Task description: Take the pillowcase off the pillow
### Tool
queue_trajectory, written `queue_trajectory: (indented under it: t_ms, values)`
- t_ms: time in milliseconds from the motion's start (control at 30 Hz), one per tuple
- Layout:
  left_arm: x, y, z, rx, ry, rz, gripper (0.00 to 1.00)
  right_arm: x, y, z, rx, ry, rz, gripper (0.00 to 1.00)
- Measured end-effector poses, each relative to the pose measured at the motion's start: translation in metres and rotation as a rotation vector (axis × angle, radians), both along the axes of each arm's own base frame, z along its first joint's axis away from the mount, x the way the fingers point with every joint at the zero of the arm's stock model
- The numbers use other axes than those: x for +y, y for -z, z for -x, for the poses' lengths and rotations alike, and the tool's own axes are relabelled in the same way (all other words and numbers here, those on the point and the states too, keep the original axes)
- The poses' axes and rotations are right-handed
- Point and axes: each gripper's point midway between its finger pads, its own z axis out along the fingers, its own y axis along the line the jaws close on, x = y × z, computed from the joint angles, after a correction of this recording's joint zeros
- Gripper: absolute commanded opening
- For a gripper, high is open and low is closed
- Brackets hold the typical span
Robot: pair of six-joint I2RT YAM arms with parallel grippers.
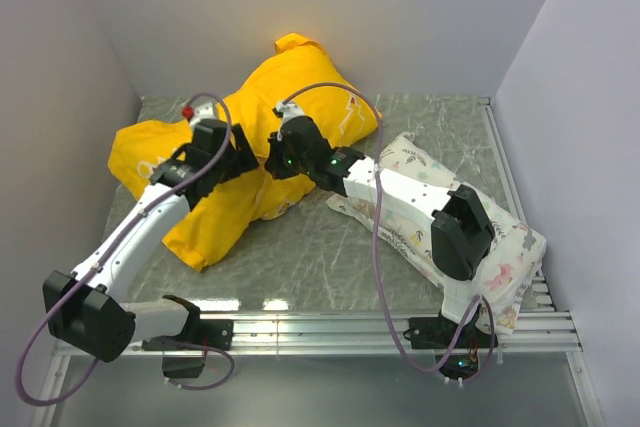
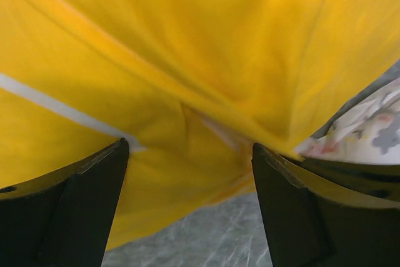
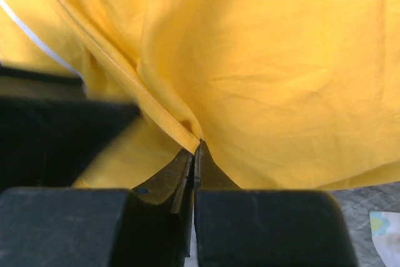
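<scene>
The yellow pillowcase [image 1: 300, 82] lies crumpled at the back middle of the table, with thin white stripes on it. The plain white pillow is hidden; no part of it shows. My right gripper [image 1: 277, 155] is shut on a fold of the pillowcase [image 3: 281, 79]; in the right wrist view its tips [image 3: 197, 145] pinch the yellow hem. My left gripper [image 1: 247, 159] is open just left of it, and its fingers [image 2: 100, 179] straddle the yellow cloth [image 2: 219, 42] with a wide gap and nothing held.
A white pillow printed with small pastel figures [image 1: 500, 247] lies at the right under my right arm; its edge shows in the left wrist view [image 2: 369, 132]. The grey marbled table [image 1: 320, 257] has walls at left, back and right. A metal rail [image 1: 400, 322] runs along the front.
</scene>
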Motion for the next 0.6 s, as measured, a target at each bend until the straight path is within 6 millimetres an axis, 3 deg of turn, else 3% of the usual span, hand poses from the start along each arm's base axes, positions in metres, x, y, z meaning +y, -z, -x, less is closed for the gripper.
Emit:
queue_trajectory:
  t_ms: [100,233,333,367,433,467,533,600]
  values:
    - [-0.012,0.029,0.013,0.053,0.003,-0.023,0.87,-0.001,0.001,-0.001,0.020,0.003,-0.011,0.00]
    - [-0.016,0.032,0.014,0.034,-0.039,-0.020,0.80,-0.004,0.001,-0.003,0.033,0.005,-0.020,0.00]
    - [-0.010,0.033,0.011,0.024,-0.094,-0.020,0.58,-0.004,0.002,-0.003,0.035,0.003,-0.021,0.00]
    - [-0.008,0.034,0.011,0.024,-0.108,-0.025,0.46,-0.004,0.002,-0.003,0.035,0.003,-0.021,0.00]
    - [-0.003,0.038,0.010,0.029,-0.136,-0.042,0.34,-0.005,0.002,-0.004,0.037,0.003,-0.021,0.00]
    - [-0.002,0.041,0.009,0.037,-0.147,-0.051,0.14,-0.006,0.003,-0.004,0.038,0.004,-0.021,0.00]
    - [0.001,0.048,0.007,0.052,-0.165,-0.071,0.01,-0.009,0.006,-0.007,0.042,0.009,-0.018,0.00]
    - [0.003,0.053,0.008,0.066,-0.170,-0.086,0.00,-0.013,0.010,-0.009,0.048,0.019,-0.011,0.00]
